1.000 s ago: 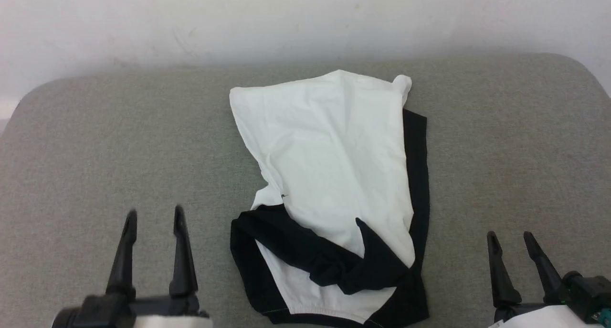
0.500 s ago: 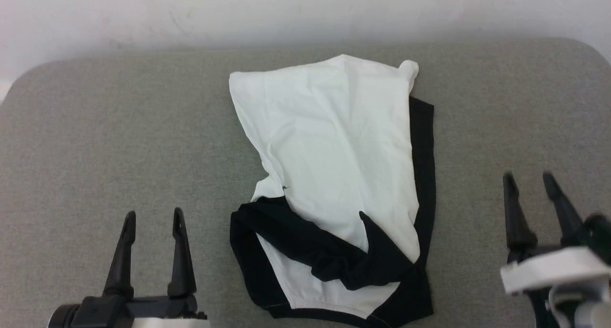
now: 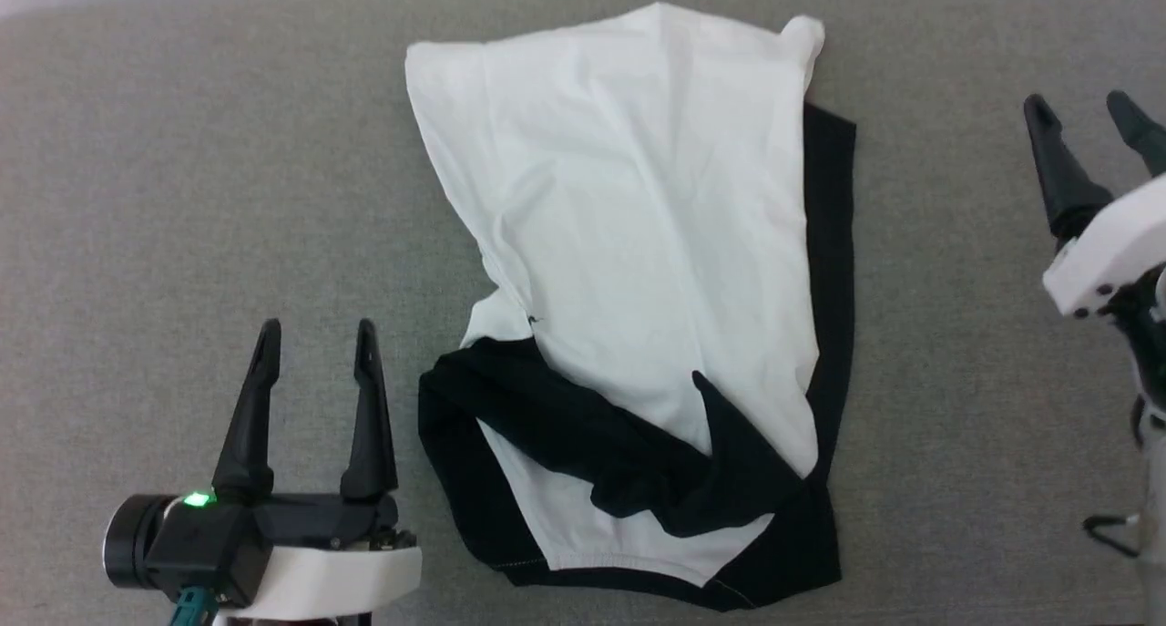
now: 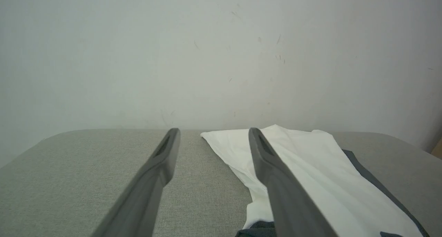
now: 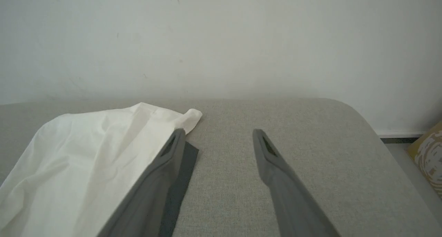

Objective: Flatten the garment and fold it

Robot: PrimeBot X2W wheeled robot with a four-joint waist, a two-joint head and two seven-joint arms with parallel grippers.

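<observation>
**Garment (image 3: 638,198) crumpled on cushion (image 3: 182,198); both grippers empty**

The garment is found at the middle of the grey cushion, white body uppermost and creased. A black sleeve (image 3: 583,435) is twisted across its near end. The left gripper (image 3: 319,327) is held spread and empty just beside the near left corner. The right gripper (image 3: 1078,102), likewise spread and empty, is kept apart from the far right edge. The cloth is judged light, limp and likely to drag in layers. Hold is best taken at an outer corner or hem, not at the twisted sleeve.
</observation>
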